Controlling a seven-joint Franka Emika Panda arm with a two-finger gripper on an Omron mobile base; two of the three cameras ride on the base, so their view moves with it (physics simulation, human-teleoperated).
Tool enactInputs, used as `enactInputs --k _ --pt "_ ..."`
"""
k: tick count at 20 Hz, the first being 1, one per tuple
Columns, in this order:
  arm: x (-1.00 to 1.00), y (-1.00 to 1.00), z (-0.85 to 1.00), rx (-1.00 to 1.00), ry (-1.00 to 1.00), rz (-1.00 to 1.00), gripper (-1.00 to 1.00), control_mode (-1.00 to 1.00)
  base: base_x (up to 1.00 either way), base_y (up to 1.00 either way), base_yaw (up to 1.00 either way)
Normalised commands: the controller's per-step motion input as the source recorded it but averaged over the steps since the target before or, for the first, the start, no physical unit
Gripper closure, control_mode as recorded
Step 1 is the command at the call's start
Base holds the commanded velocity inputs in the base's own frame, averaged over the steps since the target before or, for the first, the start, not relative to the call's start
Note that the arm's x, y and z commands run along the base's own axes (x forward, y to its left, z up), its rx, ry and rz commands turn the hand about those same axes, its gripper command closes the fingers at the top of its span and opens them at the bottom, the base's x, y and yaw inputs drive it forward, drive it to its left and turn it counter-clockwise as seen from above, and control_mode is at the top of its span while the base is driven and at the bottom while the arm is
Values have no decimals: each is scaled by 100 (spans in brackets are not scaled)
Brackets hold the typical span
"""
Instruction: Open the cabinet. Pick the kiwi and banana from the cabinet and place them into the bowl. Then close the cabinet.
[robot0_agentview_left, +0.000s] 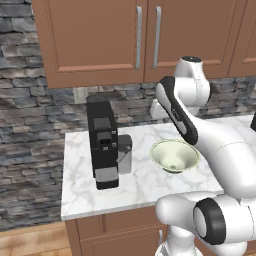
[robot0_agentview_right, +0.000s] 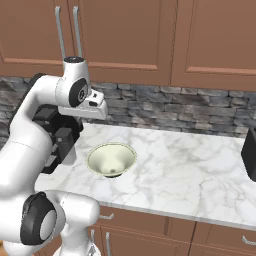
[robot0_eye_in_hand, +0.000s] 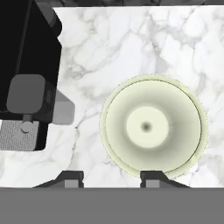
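Observation:
The cabinet (robot0_agentview_left: 95, 35) (robot0_agentview_right: 120, 35) hangs on the wall above the counter with both doors shut, its two silver bar handles (robot0_agentview_left: 139, 37) side by side. The kiwi and banana are hidden. The bowl (robot0_agentview_left: 165, 151) (robot0_agentview_right: 100, 161) (robot0_eye_in_hand: 183, 144), pale cream-green and empty, sits on the marble counter. My gripper (robot0_eye_in_hand: 113, 180) hovers above the counter and points straight down, with the bowl just right of its centre line. Its two fingertips (robot0_eye_in_hand: 73, 179) stand apart with nothing between them, so it is open. My hand (robot0_agentview_right: 90, 107) hangs well above the bowl.
A black coffee machine (robot0_agentview_left: 102, 142) (robot0_agentview_right: 60, 142) (robot0_eye_in_hand: 26, 74) stands left of the bowl. The marble counter (robot0_agentview_left: 135, 185) (robot0_agentview_right: 190, 170) stretches to the right, where a dark object (robot0_agentview_right: 250, 155) sits at the edge of the right base view. A stone wall runs behind.

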Motion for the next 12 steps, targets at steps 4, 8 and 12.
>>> enactInputs --k 4,8,12 --pt "12 0 0 0 0 0 -100 -100 0 0 0" --pt "5 20 6 0 0 0 -100 -100 0 0 0" --pt "-2 20 32 0 -9 6 -100 -100 0 0 0"
